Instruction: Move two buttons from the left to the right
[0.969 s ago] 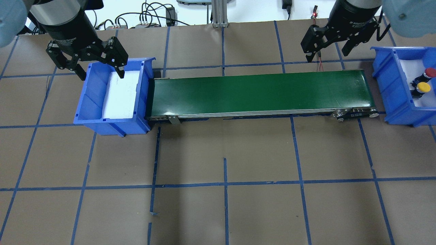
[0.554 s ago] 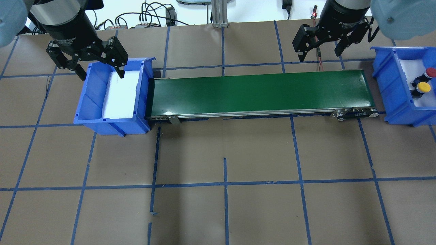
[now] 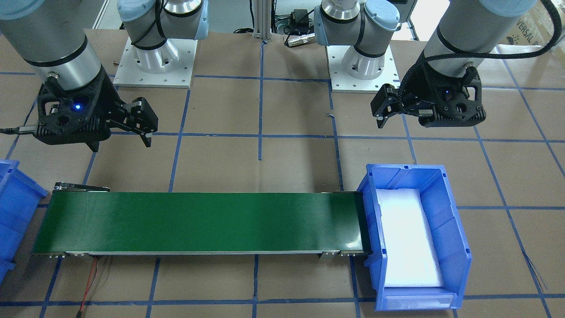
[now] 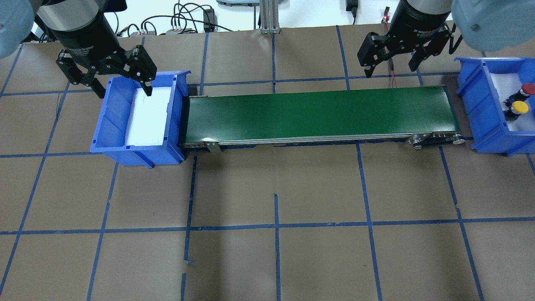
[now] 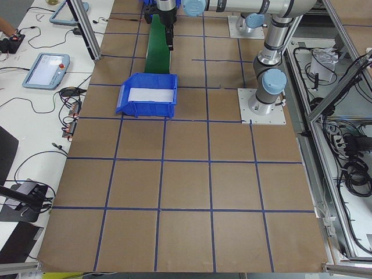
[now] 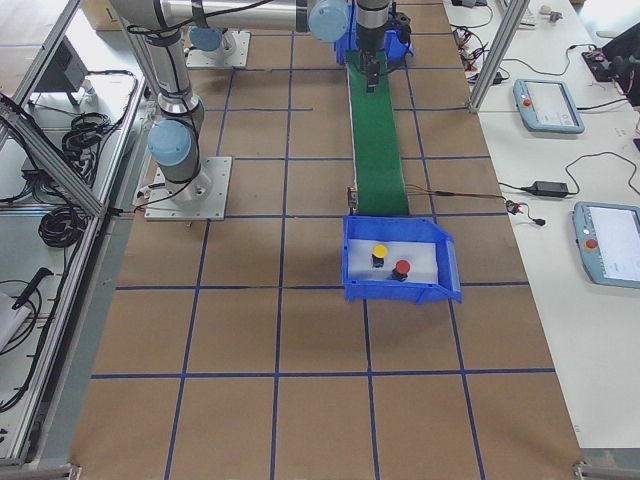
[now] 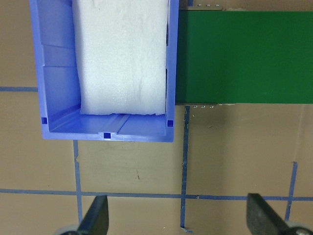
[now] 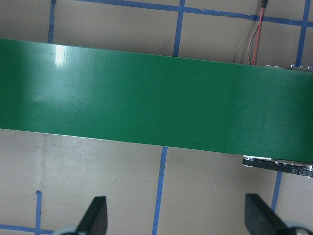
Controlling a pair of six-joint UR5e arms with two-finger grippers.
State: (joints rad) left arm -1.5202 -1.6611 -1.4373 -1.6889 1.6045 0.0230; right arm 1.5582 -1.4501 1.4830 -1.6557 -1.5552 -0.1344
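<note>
The red button (image 4: 528, 88) and the yellow button (image 4: 520, 107) stand side by side on white foam in the right blue bin (image 4: 480, 104). They also show in the exterior right view, yellow (image 6: 380, 251) and red (image 6: 401, 268). My right gripper (image 4: 391, 67) is open and empty, above the table just behind the belt's right end and left of that bin. My left gripper (image 4: 123, 85) is open and empty over the far rim of the left blue bin (image 4: 113, 138), which holds only a white foam pad (image 4: 148, 117).
A green conveyor belt (image 4: 317, 115) runs between the two bins. A red wire (image 4: 393, 77) lies behind its right end. Cables and a metal post (image 4: 269, 16) sit along the back edge. Brown table with blue tape grid (image 4: 276, 225) lies in front.
My right gripper has hardly moved. My left gripper and both buttons have not moved.
</note>
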